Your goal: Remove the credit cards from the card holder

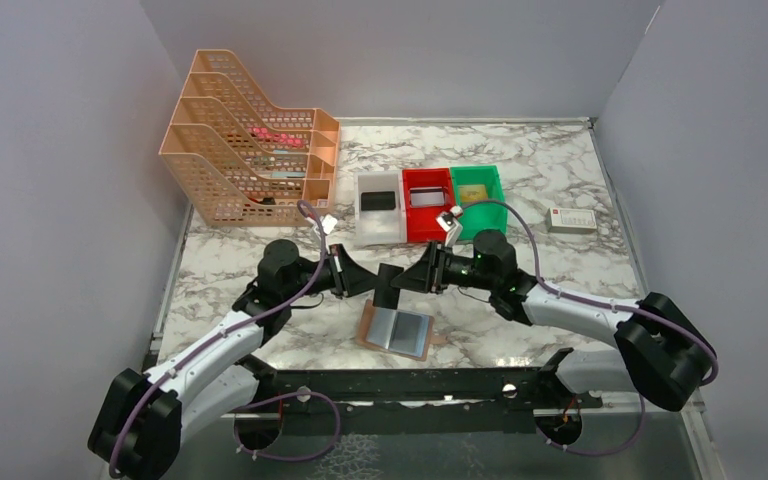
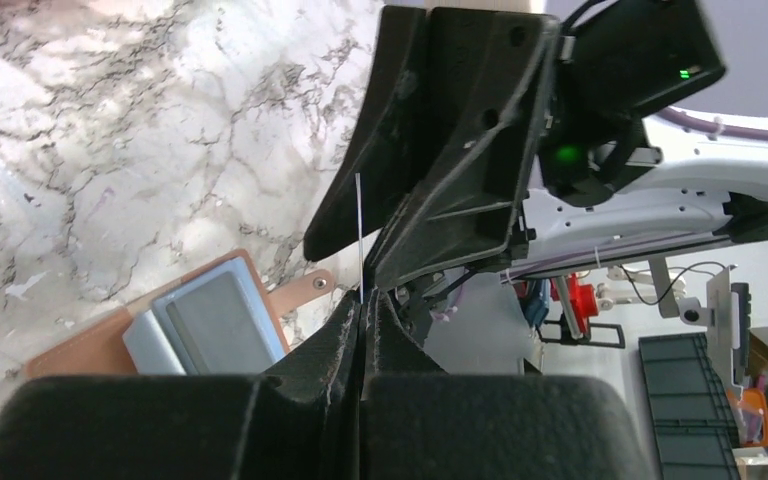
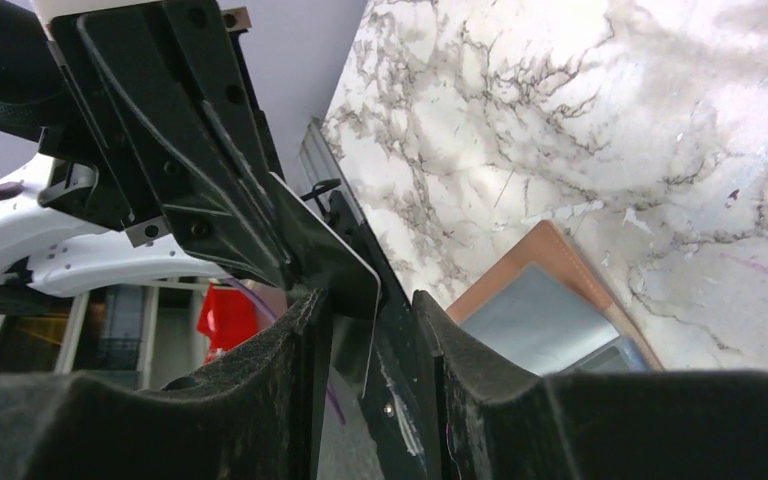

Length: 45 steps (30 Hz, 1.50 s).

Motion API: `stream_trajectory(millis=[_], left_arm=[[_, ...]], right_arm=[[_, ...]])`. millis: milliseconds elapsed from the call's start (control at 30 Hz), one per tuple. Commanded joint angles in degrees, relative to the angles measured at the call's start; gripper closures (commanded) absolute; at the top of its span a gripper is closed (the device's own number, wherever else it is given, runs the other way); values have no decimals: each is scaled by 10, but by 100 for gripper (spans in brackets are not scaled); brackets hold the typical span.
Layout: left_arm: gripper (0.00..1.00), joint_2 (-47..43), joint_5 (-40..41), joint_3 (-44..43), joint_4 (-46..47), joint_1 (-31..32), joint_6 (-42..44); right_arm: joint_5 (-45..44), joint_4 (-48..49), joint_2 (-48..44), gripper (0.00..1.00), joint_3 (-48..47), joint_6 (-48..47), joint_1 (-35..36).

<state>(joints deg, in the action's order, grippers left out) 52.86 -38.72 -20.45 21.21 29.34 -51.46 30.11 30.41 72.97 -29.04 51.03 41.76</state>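
The card holder (image 1: 397, 330) lies spread open on the marble near the arms' bases, tan outside with pale blue panels; it also shows in the left wrist view (image 2: 200, 325) and the right wrist view (image 3: 550, 310). A black credit card (image 1: 388, 285) is held roughly flat above it. My left gripper (image 1: 365, 278) (image 2: 365, 305) is shut on one edge of that card (image 2: 359, 235). My right gripper (image 1: 412, 280) (image 3: 370, 300) faces it from the other side, open. Its fingers (image 3: 300, 330) straddle the card's free edge (image 3: 340, 260) with a gap on both sides.
White (image 1: 380, 228), red (image 1: 428, 225) and green (image 1: 495, 190) bins stand in a row behind the grippers; a black card (image 1: 377, 201) lies in the white one. An orange file rack (image 1: 250, 150) fills the back left. A small white box (image 1: 571, 221) sits at right.
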Motion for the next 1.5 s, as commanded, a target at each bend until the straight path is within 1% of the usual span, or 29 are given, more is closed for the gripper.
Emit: stream_trajectory(millis=[0, 100, 233, 300, 400, 500, 600, 633, 667, 733, 767, 833, 867, 1000, 1033, 1100, 1167, 1233, 1333, 1467], left_arm=[[100, -17, -28, 1, 53, -4, -14], [100, -19, -25, 4, 61, -5, -22], [100, -24, -16, 11, 71, -5, -31], [100, -28, -9, 18, 78, -5, -37], [100, -34, 2, 25, 86, -5, -46], [100, -42, 14, 30, 90, -6, -49], [99, -43, 17, 32, 90, -9, -47], [93, -42, 17, 34, 89, -11, -46], [84, -40, 17, 34, 86, -15, -44], [58, -39, 24, 32, 66, -23, -36], [47, -40, 32, 28, 45, -27, -28], [34, -53, 70, 13, -29, -33, 2], [28, -63, 99, 2, -92, -34, 21], [9, -100, 252, -46, -282, -34, 80], [6, -105, 286, -55, -319, -34, 85], [4, -108, 337, -68, -371, -34, 94], [1, -109, 358, -75, -395, -34, 102], [1, -114, 368, -78, -408, -34, 105], [1, -129, 392, -79, -422, -34, 109], [1, -154, 418, -82, -442, -34, 116]], right_arm=[[54, 88, 15, 62, 25, 39, -6], [68, 129, 16, 64, 42, 55, -7], [88, 161, 19, 74, 50, 64, -8], [101, 179, 21, 75, 51, 71, -8], [109, 198, 21, 79, 57, 80, -8], [107, 201, 19, 86, 62, 82, -8], [101, 199, 15, 97, 62, 76, -10], [93, 190, 12, 98, 61, 71, -11], [83, 171, 7, 99, 56, 64, -11], [56, 119, -4, 99, 43, 38, -12], [44, 90, -12, 99, 34, 24, -12], [13, 26, -23, 99, 11, -11, -12], [-8, -13, -27, 99, -4, -32, -12], [-132, -168, -23, 99, -89, -138, -12], [-169, -200, -15, 99, -115, -163, -12], [-220, -243, 15, 99, -165, -216, -11], [-260, -273, 56, 99, -216, -264, -11], [-296, -307, 98, 99, -282, -315, -8], [-382, -297, 145, 99, -328, -386, 8], [-445, -277, 215, 99, -388, -484, 16]])
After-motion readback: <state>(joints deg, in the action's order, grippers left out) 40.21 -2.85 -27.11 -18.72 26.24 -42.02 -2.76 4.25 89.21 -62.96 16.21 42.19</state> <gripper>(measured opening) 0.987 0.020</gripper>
